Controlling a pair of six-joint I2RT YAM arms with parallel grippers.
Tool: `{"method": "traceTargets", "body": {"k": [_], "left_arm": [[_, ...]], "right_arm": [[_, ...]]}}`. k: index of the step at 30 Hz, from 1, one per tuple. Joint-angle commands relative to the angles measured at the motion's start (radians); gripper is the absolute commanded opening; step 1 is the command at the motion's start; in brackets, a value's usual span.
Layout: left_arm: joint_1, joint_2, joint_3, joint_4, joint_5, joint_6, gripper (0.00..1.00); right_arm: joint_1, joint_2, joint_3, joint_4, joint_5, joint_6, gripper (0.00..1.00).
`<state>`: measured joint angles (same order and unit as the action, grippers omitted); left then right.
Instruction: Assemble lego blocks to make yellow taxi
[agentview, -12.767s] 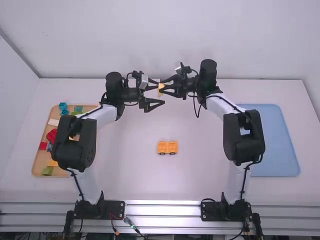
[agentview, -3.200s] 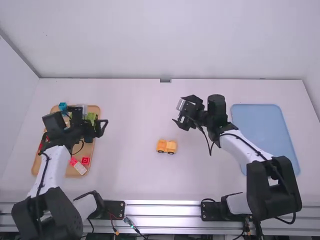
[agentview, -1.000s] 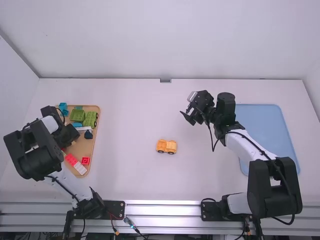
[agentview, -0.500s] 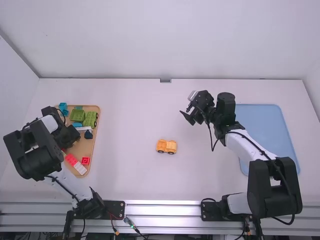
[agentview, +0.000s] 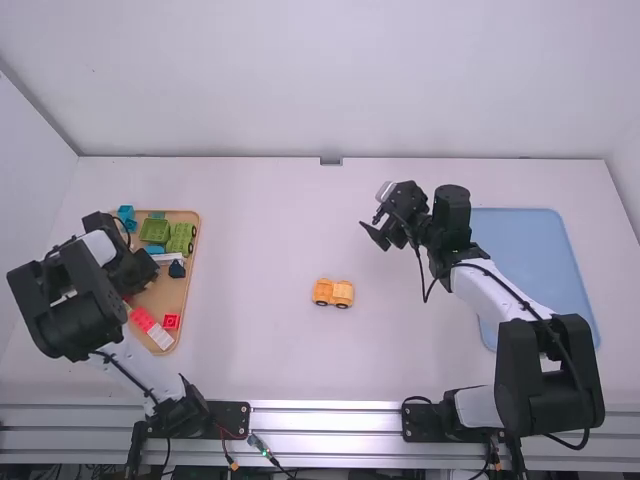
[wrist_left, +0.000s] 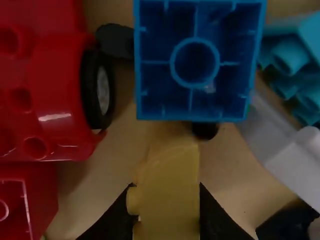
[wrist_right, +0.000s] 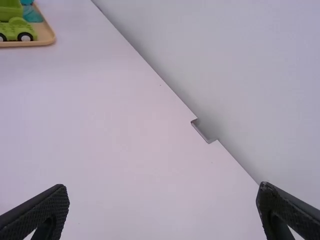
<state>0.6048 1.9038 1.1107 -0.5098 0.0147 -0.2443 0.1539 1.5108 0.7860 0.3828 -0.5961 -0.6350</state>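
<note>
Left claw is seen closed in on a yellow block, down in the wooden tray at the left; the block is judged gripped, not just straddled. Since about three seconds ago the left arm has been lowered and turned, so the green pieces at the far part of the tray are now uncovered. Over the last second, no shift is noted in either arm. Right claw is spread wide with nothing between its fingers, above the tabletop, right of middle; it has been moved slightly right over the same few seconds.

Yellow vehicle is left standing on its wheels near the tabletop's middle, barely shifted. So fetching of another taxi part is judged under way, with the body part-built. Block next needs to be lifted clear, then carried right to the vehicle. Crowding is a risk: the blue block, hollow side up, and the red wheeled piece lie close by and could be snagged.
</note>
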Motion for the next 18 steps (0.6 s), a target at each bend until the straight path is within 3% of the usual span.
{"method": "traceTargets", "body": {"k": [1, 8, 13, 18], "left_arm": [[-0.003, 0.009, -0.005, 0.000, -0.003, 0.000, 0.21], [-0.014, -0.039, 0.004, 0.009, -0.004, 0.035, 0.02], [-0.076, -0.192, -0.028, 0.041, -0.004, 0.058, 0.02], [-0.237, -0.406, -0.121, 0.187, -0.003, 0.138, 0.02]], "right_arm": [[-0.005, 0.006, 0.034, -0.002, -0.009, 0.011, 0.99], [0.012, 0.006, 0.034, 0.029, -0.008, 0.104, 0.99], [0.010, 0.006, 0.034, 0.084, -0.009, 0.229, 0.99], [0.009, 0.072, 0.034, 0.267, -0.055, 0.479, 0.99]]}}
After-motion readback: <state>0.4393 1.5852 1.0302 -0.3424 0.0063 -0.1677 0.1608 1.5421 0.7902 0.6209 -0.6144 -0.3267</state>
